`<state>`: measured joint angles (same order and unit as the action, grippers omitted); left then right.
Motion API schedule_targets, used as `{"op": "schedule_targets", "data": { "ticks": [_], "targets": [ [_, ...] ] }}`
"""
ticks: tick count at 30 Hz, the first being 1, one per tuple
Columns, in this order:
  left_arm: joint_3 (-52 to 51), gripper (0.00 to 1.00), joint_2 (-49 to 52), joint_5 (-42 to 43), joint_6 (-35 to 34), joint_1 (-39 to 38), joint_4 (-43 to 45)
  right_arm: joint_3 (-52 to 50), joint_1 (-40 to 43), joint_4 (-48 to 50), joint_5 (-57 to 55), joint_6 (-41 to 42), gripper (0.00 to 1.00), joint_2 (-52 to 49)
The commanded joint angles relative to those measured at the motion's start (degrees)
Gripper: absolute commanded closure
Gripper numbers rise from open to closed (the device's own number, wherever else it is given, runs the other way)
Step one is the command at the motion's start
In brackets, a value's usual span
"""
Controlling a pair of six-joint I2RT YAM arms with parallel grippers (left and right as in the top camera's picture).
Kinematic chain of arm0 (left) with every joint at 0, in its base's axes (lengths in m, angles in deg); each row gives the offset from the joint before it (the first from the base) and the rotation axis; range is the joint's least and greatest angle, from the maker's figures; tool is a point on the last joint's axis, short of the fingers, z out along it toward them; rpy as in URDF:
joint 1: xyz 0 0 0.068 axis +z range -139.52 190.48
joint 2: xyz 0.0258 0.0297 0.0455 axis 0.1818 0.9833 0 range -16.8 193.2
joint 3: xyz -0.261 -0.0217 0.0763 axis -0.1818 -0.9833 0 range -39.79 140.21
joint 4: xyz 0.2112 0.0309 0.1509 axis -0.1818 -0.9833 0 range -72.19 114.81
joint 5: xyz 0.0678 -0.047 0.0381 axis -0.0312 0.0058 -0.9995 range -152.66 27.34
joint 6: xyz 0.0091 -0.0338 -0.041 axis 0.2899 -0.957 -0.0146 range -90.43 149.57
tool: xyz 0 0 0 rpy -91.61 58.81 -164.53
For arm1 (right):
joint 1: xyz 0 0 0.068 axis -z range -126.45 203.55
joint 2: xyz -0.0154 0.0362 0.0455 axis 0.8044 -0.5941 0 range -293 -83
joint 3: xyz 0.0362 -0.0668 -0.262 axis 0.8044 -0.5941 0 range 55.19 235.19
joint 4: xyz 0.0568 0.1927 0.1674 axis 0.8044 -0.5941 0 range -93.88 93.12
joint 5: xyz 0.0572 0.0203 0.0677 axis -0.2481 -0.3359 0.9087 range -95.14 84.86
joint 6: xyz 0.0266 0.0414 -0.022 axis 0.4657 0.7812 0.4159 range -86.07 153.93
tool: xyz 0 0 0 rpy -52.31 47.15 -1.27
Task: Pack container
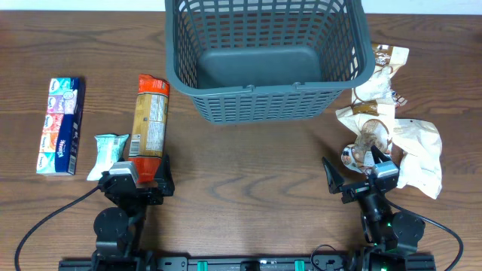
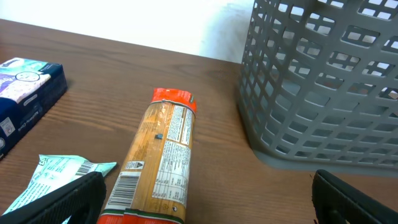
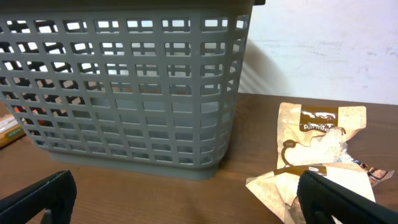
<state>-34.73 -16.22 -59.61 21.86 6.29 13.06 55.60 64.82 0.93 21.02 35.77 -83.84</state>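
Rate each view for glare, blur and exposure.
Overhead: evenly lit and sharp, no harsh glare on the basket. Left wrist: wall behind blown out white, sheen on the orange packet, left fingers dark and soft. Right wrist: wall overexposed too, basket lattice backlit, right fingers blurred at the bottom corners.

The table (image 1: 256, 165) is dark brown wood with a clear lengthwise grain; a plain white wall (image 2: 155, 25) rises straight behind its far edge; a black rail (image 1: 248, 263) runs along its near edge; the light is even and soft.
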Motion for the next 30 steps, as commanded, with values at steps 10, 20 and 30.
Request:
{"op": "schedule_targets", "data": {
  "ticks": [10, 20, 30],
  "targets": [
    [-0.87, 0.01, -0.37, 0.81, -0.11, 0.24, -1.88, -0.09, -0.44, -0.33, -0.17, -0.83, 0.01, 0.33],
    [-0.87, 0.01, -0.35, 0.83, -0.11, 0.24, -1.86, -0.09, -0.44, 0.02, -1.27, -0.81, 0.01, 0.33],
    [-0.87, 0.01, -0.37, 0.83, -0.11, 0.24, -1.70, -0.09, -0.44, 0.20, -1.20, -0.13, 0.01, 0.33]
  ]
}}
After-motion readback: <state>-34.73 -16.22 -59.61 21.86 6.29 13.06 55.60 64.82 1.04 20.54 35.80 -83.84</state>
